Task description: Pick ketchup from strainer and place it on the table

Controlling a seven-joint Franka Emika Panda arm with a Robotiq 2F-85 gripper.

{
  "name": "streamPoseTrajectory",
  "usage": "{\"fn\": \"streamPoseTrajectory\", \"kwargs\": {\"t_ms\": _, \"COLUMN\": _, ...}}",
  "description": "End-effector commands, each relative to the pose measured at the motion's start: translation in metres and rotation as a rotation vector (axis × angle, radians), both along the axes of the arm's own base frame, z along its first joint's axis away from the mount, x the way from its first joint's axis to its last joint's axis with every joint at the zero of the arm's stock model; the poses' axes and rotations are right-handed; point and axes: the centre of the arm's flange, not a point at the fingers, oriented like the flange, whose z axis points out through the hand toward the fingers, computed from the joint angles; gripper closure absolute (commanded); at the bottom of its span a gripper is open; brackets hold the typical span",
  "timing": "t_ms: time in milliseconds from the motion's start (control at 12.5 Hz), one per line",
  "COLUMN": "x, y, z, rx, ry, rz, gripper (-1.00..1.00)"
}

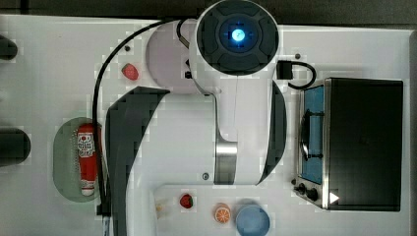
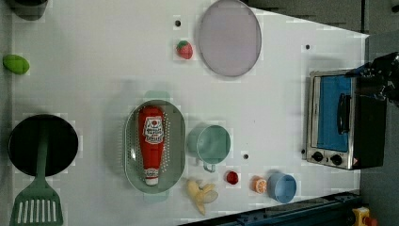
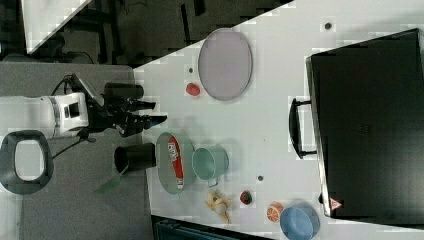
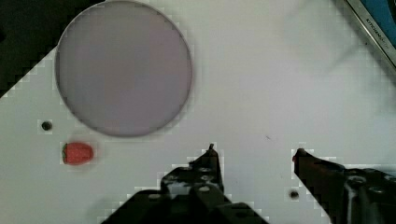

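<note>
Inside the strainer (image 2: 175, 141) the ketchup (image 2: 151, 141) lies untouched, the gripper (image 4: 254, 151) empty above the table (image 2: 94, 70), fingers apart, everything left.

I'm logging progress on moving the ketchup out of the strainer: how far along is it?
Nothing is done yet: the ketchup lies in the strainer. In hand: the gripper hangs above the bare table near the grey-lilac plate, jaws open and empty. Left: reach, grasp, lift, and set the bottle on the table.
</note>
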Motion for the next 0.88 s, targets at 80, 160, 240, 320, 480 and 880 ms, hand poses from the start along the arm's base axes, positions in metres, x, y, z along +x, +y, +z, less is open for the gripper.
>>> {"fn": "streamPoseTrajectory", "kwargs": {"t_ms": 80, "x": -0.096, "y": -0.011, "z": 0.079, "rx": -0.004, "ry": 0.015, "rz": -0.118, "gripper": -0.59}}
{"fn": "streamPoseTrajectory", "kwargs": {"t_ms": 160, "x": -0.096, "y": -0.006, "z": 0.078, "rx": -0.004, "ry": 0.017, "rz": -0.109, "gripper": -0.81}}
{"fn": "streamPoseTrajectory", "kwargs": {"t_ms": 240, "x": -0.094, "y": 0.003, "z": 0.076, "rx": -0.006, "ry": 0.020, "rz": -0.091, "gripper": -0.99}}
{"fn": "streamPoseTrajectory", "kwargs": {"t_ms": 320, "x": -0.093, "y": 0.016, "z": 0.074, "rx": -0.011, "ry": 0.024, "rz": -0.065, "gripper": -1.00}}
{"fn": "streamPoseTrajectory", "kwargs": {"t_ms": 480, "x": -0.090, "y": 0.054, "z": 0.067, "rx": -0.023, "ry": 0.022, "rz": 0.006, "gripper": -1.00}}
{"fn": "streamPoseTrajectory", "kwargs": {"t_ms": 880, "x": -0.084, "y": 0.177, "z": 0.046, "rx": -0.033, "ry": -0.067, "rz": 0.236, "gripper": -1.00}}
